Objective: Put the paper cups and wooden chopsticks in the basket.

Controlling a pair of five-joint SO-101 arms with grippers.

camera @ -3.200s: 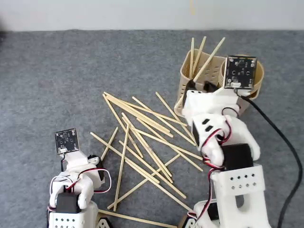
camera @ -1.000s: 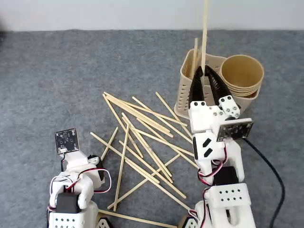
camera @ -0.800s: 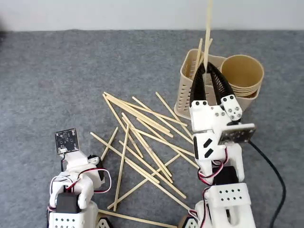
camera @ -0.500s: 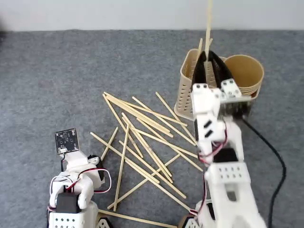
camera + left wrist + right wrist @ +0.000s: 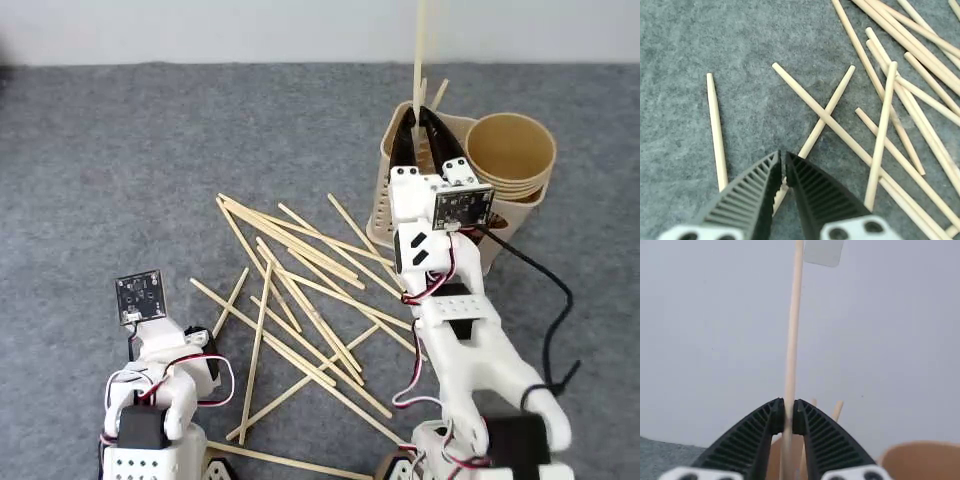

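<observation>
Wooden and upright in the high view, one chopstick is pinched by the right gripper just above the basket, beside the stacked paper cups. Released tilted or off the opening, it could tip over the rim onto the mat among the loose chopsticks. In the left wrist view the left gripper is pressed nearly together and empty over scattered sticks, and in the right wrist view the held chopstick is clamped only near the tips, so slipping is possible.
</observation>
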